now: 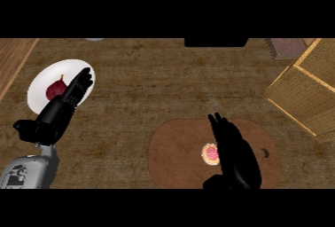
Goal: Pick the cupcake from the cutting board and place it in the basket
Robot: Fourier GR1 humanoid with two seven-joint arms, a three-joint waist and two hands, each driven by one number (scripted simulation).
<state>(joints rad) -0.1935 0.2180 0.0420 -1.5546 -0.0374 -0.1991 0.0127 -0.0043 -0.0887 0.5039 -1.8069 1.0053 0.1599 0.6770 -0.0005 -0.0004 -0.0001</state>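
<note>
Head view. Cupcake: on cutting board, just left of right hand, fingers straight, holding nothing. Left hand: relaxed, resting over plate. Basket: far right. Advice: curl round cupcake's sides before lifting.

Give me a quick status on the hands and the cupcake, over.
Left hand open, resting over the white plate. Right hand open, beside the cupcake. Cupcake on the cutting board, not grasped. Basket far right; nothing between.
</note>
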